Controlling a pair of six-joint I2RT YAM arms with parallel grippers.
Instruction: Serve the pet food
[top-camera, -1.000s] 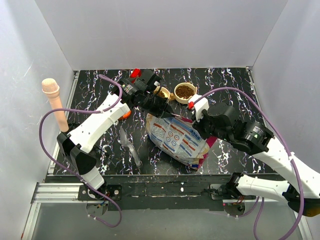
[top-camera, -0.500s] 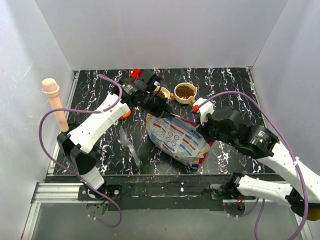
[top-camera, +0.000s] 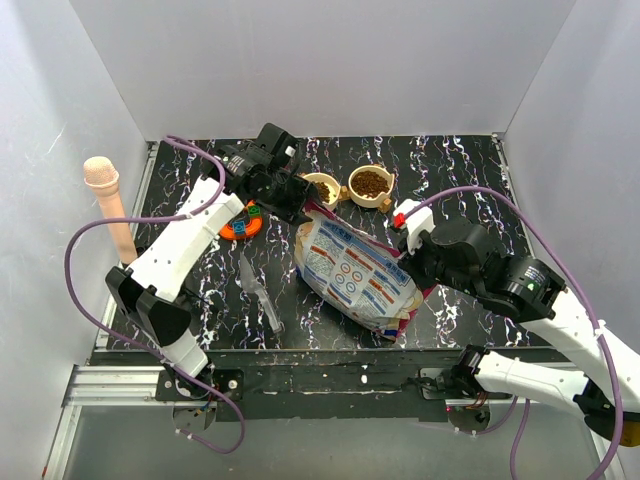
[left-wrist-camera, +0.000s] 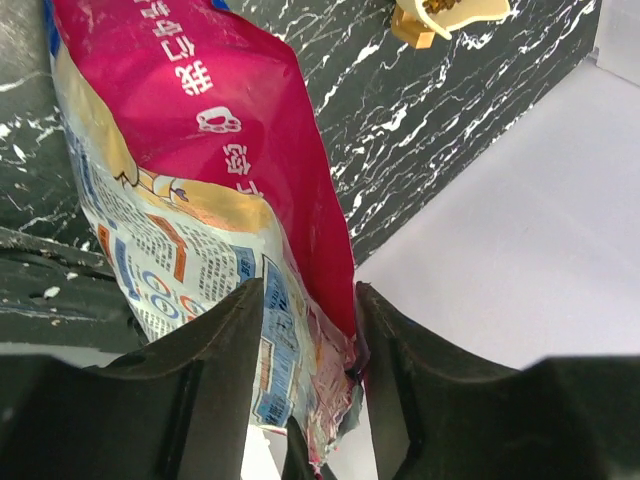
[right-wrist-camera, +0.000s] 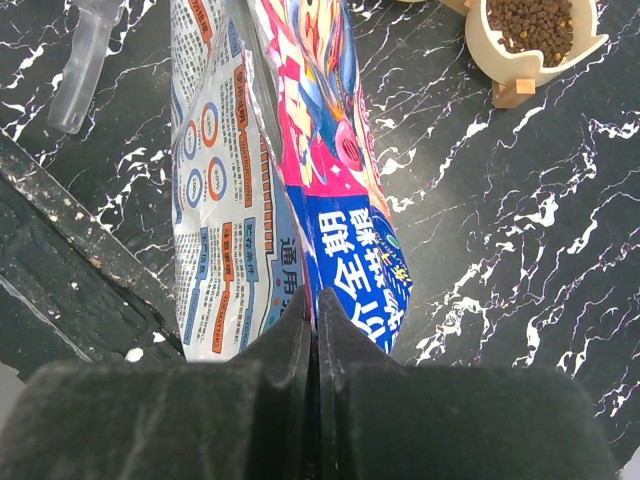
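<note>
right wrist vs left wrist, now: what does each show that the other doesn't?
Right wrist only: a clear plastic piece, and the right tool shut on the edge of the pet food bag. Left wrist only: the white wall, and the left tool with fingers apart, the bag's edge between them. Both: the bag, the black marbled table, a tan bowl of kibble; same bowl or not, can't tell.

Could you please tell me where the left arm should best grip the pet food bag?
Probably its flat edge at the far corner by the bowls, coming from the far left. The pet food bag bulges mid-body but thins to a seam there; the open fingers of the left gripper straddle it, one per face. The right gripper pinches the opposite edge.
</note>
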